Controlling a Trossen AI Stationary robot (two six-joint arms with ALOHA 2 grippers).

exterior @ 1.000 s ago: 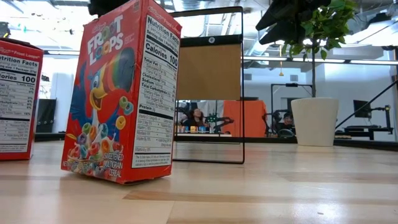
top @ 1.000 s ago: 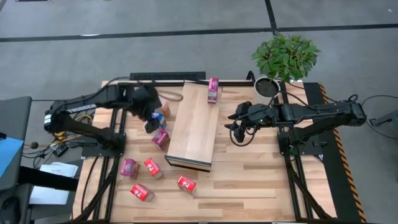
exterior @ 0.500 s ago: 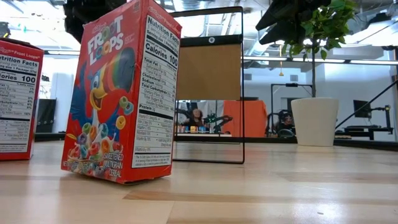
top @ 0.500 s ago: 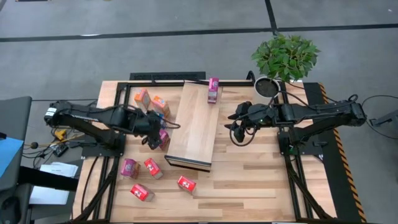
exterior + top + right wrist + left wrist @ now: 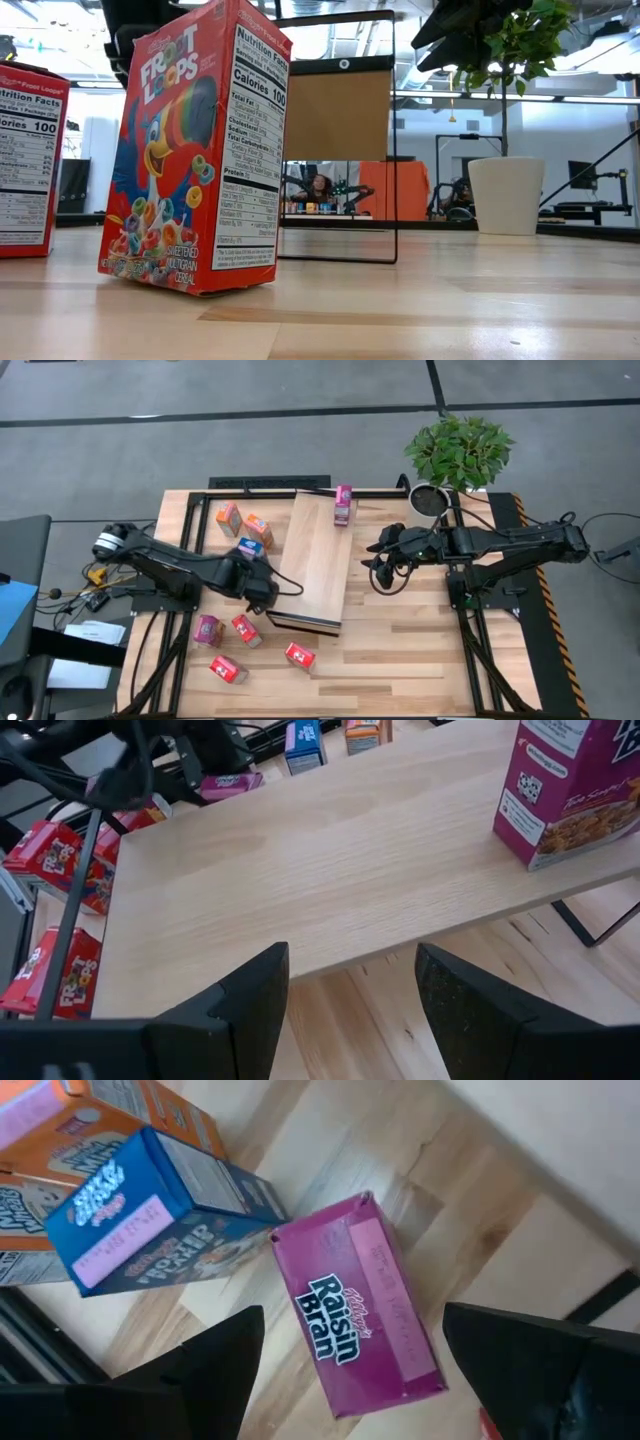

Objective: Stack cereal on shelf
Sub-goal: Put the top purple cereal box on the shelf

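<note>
- cardboard raisin bran box (image 5: pixel 360 1305), magenta, stands upright on the slatted worktop (image 5: pixel 420 650) beside the smooth pale shelf (image 5: pixel 312 560).
- left hand (image 5: pixel 350 1370) spread above it; box hidden in high view.
- right hand (image 5: pixel 350 985) spread, near shelf's right edge.

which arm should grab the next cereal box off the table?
Left. The left gripper is open right above the magenta Raisin Bran box standing on the table beside the pale wooden shelf block. The right gripper waits open across the shelf, away from the loose boxes.
</note>
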